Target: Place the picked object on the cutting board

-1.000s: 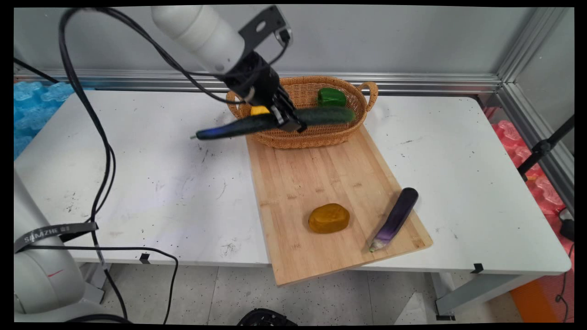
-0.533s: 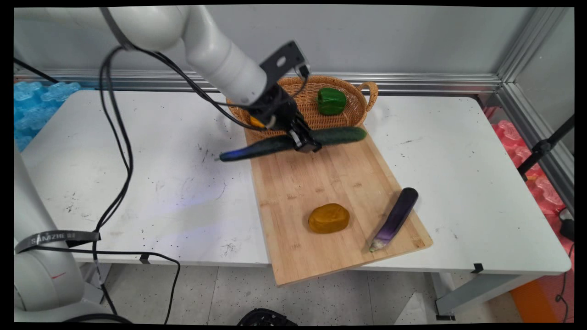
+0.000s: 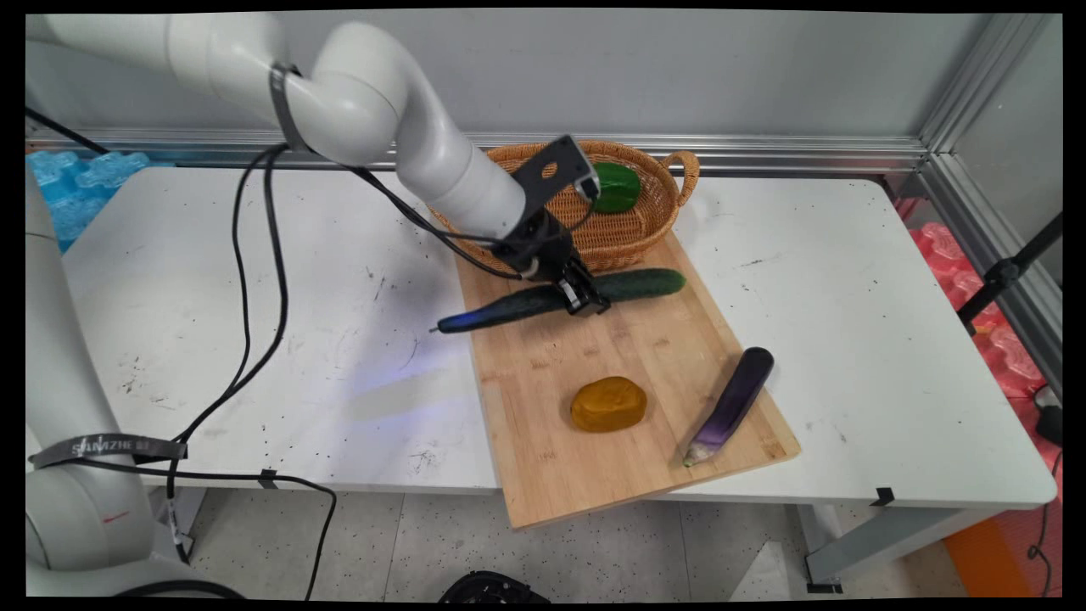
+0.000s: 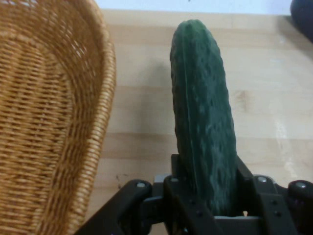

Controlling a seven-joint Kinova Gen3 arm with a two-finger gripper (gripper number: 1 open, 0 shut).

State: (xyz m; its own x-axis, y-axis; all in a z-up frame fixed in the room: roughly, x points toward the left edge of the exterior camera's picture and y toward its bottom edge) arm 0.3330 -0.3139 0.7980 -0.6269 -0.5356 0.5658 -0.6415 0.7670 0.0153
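White table bearing a wooden cutting board and wicker basket. The gripper pinches a cucumber near mid-length, above the board's far end; being long, it may pivot or slip. Only the main view shows the potato and green pepper; the hand view shows the fingers flanking the cucumber.

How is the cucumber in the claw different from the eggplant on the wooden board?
The cucumber is dark green and bumpy; the eggplant is smooth and purple, paler toward its stem end. The cucumber is gripped at its middle by the claw, near the basket; the eggplant lies free near the cutting board's right edge. The cucumber runs nearly crosswise, its left end past the board's edge; the eggplant lies diagonally. Both are long and slender.
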